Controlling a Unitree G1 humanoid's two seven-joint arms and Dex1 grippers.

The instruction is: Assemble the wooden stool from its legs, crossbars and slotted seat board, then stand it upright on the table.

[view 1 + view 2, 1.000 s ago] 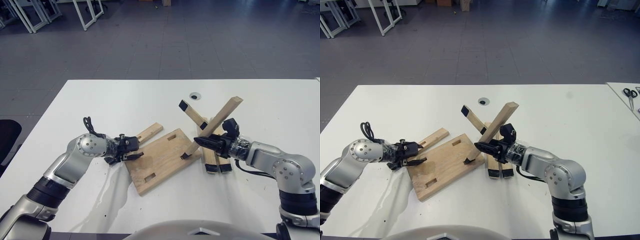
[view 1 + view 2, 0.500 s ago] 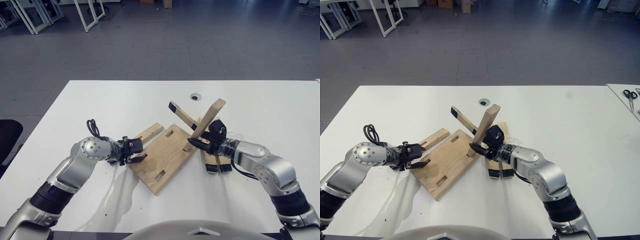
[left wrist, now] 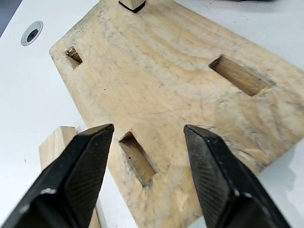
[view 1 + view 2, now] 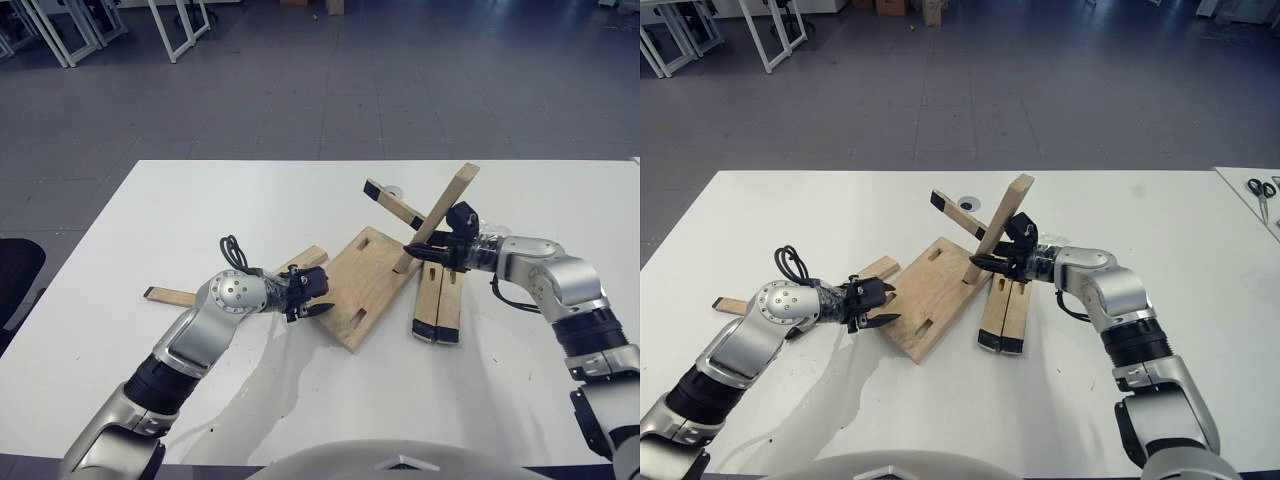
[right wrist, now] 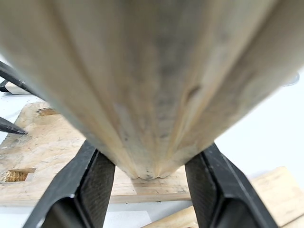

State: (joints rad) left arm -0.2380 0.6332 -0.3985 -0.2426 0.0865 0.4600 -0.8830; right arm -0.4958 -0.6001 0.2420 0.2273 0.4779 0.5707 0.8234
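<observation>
- The white table (image 4: pixel 200 200) carries all the stool parts.
- The slotted seat board (image 4: pixel 365 285) lies at the centre, turned corner-on, with its rectangular slots facing up.
- One leg (image 4: pixel 450 195) stands tilted, its top leaning far and right. Its lower end meets the board at the slot on the board's right edge; how deep it sits I cannot tell.
- A pair of legs (image 4: pixel 437 310) lies flat and side by side just right of the board, black-capped ends toward the near edge.
- A crossbar crosses behind the tilted leg, one black-capped end pointing far-left.
- A short wooden piece (image 4: pixel 305 260) lies against the board's far-left side.
- A thin crossbar (image 4: pixel 168 295) lies alone well to the left.
- The right gripper (image 4: pixel 418 252) is clamped on the lower part of the tilted leg, one finger (image 5: pixel 95 180) pressed to each side.
- The left gripper (image 4: pixel 315 297) sits at the board's near-left edge, fingers (image 3: pixel 85 161) on either side of a slot (image 3: pixel 137 159), gripping nothing.
- A round cable hole (image 4: pixel 968 203) is set in the table beyond the legs.
- Scissors (image 4: pixel 1260 187) lie on a separate surface at the far right.
</observation>
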